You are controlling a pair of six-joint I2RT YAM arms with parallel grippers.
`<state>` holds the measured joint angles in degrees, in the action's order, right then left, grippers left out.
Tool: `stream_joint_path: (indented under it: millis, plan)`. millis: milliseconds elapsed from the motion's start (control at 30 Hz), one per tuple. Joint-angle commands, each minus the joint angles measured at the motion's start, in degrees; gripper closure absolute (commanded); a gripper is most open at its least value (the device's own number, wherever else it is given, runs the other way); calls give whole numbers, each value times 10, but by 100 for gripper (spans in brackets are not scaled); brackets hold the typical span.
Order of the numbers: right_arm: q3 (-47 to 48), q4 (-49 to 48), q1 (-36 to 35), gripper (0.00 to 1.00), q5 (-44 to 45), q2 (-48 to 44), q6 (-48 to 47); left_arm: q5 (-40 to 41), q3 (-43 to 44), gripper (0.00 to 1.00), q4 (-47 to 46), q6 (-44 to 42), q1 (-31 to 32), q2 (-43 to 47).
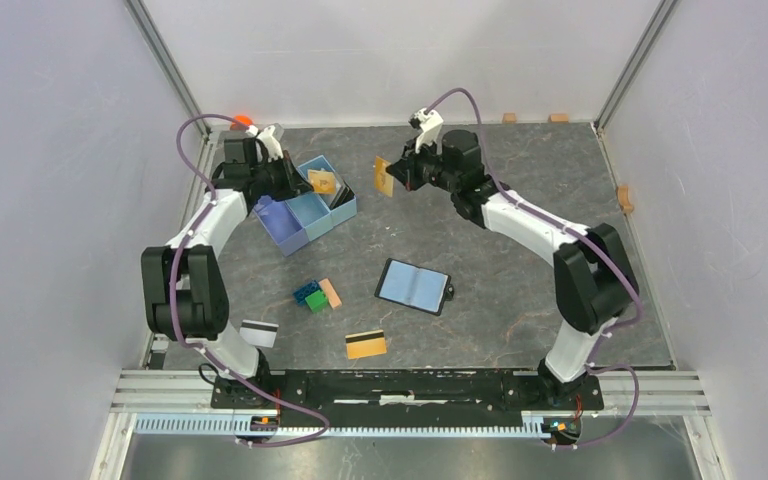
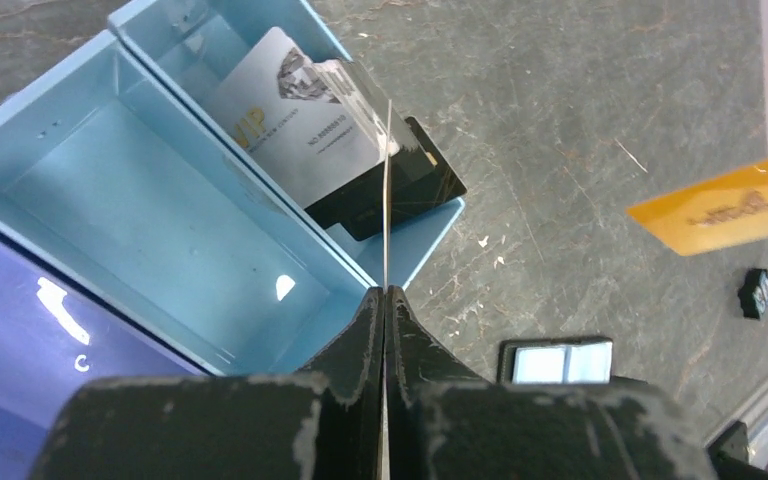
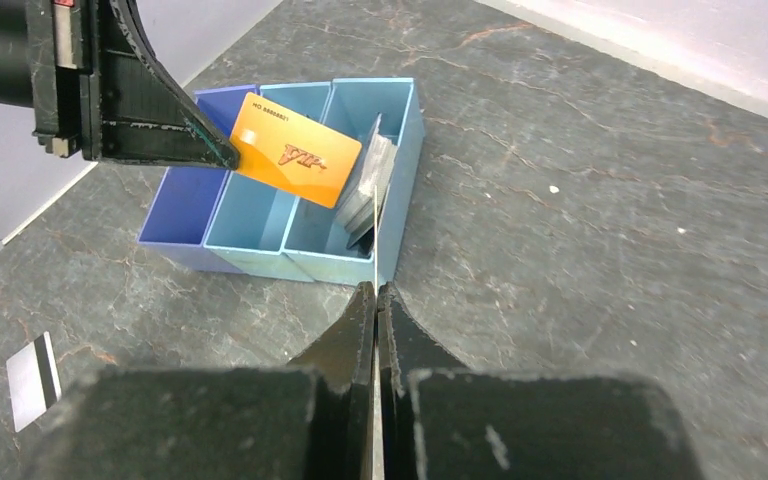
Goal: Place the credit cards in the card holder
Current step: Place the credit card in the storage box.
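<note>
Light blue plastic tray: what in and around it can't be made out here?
- Stacked cards in the light blue tray, end compartment: count unclear in all views; they overlap.
- Orange plastic card in the right jaws: right wrist view shows only its edge.
- Black folding card holder: left wrist view, lower part behind the left jaws.

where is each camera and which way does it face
top external: above and behind the left arm and right arm, looking down on the table; both show
left wrist: on its arm, past the shut left gripper into the blue tray
right wrist: on its arm, past the shut right gripper toward the tray
shared: tray in all; left wrist sees the right-held card, right wrist the left-held card
</note>
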<state>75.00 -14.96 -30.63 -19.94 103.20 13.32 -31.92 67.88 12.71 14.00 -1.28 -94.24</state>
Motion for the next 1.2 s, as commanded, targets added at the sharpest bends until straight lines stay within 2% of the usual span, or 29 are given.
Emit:
stream_joint_path:
  millis: [0,167,467,833,900,1000,1167]
  plan:
    - [-45,26,-1,100,57,-65,-21,95,37,98,49,34,25,3]
    - [-95,35,-2,100,67,-109,-19,132,29,98,50,44,47,4]
    - [-123,68,-3,100,101,-142,-27,222,20,98,64,65,76,5]
    - [-132,89,-9,100,121,-163,-27,230,43,96,75,95,76,-30]
    - [-135,91,-12,100,120,-168,-28,230,51,92,78,96,75,-39]
    - [-143,95,-15,100,121,-183,-28,224,62,75,80,94,74,-45]
    - [-152,126,-15,100,122,-222,-36,223,68,53,88,79,65,-31]
